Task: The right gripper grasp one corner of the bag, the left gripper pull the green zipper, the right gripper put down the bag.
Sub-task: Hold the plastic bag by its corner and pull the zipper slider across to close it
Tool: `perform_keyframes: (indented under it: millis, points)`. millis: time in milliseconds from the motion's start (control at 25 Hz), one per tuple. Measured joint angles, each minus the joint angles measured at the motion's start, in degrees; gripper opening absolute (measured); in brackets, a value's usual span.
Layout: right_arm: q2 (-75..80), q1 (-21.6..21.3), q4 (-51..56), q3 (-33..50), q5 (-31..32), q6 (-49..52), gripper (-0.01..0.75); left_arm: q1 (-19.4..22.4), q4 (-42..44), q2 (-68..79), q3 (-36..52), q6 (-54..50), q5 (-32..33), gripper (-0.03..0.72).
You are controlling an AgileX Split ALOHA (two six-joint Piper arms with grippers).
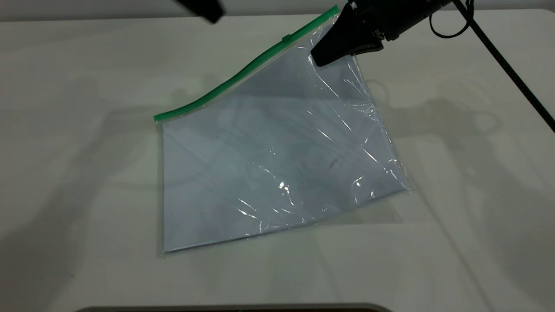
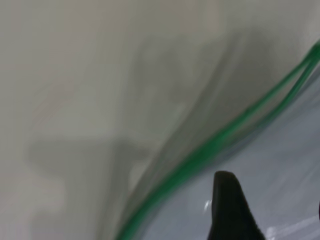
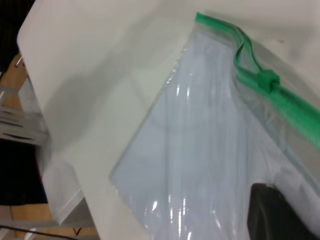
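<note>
The bag (image 1: 277, 160) is a clear pouch with white sheets inside. It lies on the white table (image 1: 78, 173) with its far right corner raised. The green zipper (image 1: 225, 82) runs along its far edge, and the small slider tab (image 1: 287, 38) sits near the raised end. My right gripper (image 1: 321, 56) is shut on the bag just below that corner. In the right wrist view one finger (image 3: 275, 215) presses on the plastic, with the slider (image 3: 267, 80) beyond it. My left gripper (image 1: 208, 11) hovers above the far edge, open. In the left wrist view one of its fingers (image 2: 227, 210) hangs over the bag beside the zipper (image 2: 210, 150).
The table's left edge (image 3: 35, 65) shows in the right wrist view, with a metal frame and floor beyond it. A black cable (image 1: 507, 69) runs down from the right arm across the table's right side.
</note>
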Motion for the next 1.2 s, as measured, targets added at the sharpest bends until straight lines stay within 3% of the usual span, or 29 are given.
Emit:
perform_keyframes:
  millis: [240,760,880,1200]
  points:
    - [0.0,0.0,0.3,0.0,2.6,-1.1,0.033,0.0,-14.6,7.0,-4.7,15.0,5.9,0.478]
    - [0.0,0.0,0.4,0.0,3.6,-2.8,0.033,-2.0,-22.5,13.7,-7.5,19.4,6.8,0.476]
    - [0.0,0.0,0.4,0.0,3.6,-2.8,0.033,-2.2,-22.7,13.7,-7.5,19.4,6.8,0.448]
    - [0.0,0.0,0.4,0.0,3.5,-2.9,0.033,-2.3,-22.7,13.7,-7.5,18.8,6.9,0.286]
